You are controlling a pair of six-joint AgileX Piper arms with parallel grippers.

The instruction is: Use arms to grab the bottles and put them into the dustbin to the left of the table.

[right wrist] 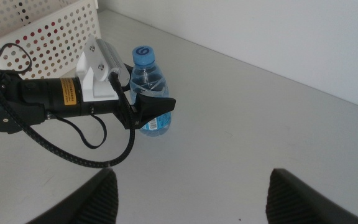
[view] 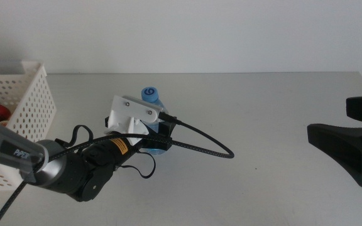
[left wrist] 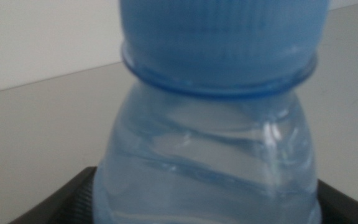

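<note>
While straddling the water bottle (right wrist: 149,91) between parted jaws, left gripper (right wrist: 149,111) needs squaring below the cap (view: 150,94) before squeezing; dustbin (view: 25,100) to the left; right gripper (right wrist: 191,193) waiting, jaws parted.

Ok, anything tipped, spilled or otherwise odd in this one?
Nothing stands out. The water bottle stands upright and capped on the table, with the left gripper around its body. The right gripper waits open, apart from it. No spill shows.
</note>
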